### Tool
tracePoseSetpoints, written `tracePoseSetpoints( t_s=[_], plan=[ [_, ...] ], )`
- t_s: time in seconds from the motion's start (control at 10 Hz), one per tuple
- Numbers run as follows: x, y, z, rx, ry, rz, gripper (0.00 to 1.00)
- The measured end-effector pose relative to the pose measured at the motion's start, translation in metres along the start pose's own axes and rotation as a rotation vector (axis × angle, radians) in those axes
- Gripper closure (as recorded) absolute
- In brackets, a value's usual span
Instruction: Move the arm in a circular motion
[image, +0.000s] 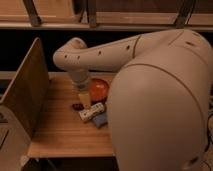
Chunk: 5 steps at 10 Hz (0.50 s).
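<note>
The cream-white arm fills the right half of the camera view. Its thick upper segment reaches left to a rounded joint above the table, then a shorter segment drops down. The gripper hangs at its lower end, well above the wooden table, to the left of an orange bowl and over a small dark red object.
A white packet and a blue object lie on the table in front of the bowl. An upright wooden panel stands along the table's left side. Dark shelving runs behind.
</note>
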Motion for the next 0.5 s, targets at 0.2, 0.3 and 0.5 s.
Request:
tracePoseSetpoints(
  t_s=[0.2,0.3,0.5],
  plan=[
    [0.058,0.003,-0.003,0.015,0.062,0.167,0.2],
    [0.09,0.0,-0.006,0.027,0.092,0.251,0.2],
    [0.142,-0.019,-0.011,0.058,0.12,0.372,0.2]
  ],
)
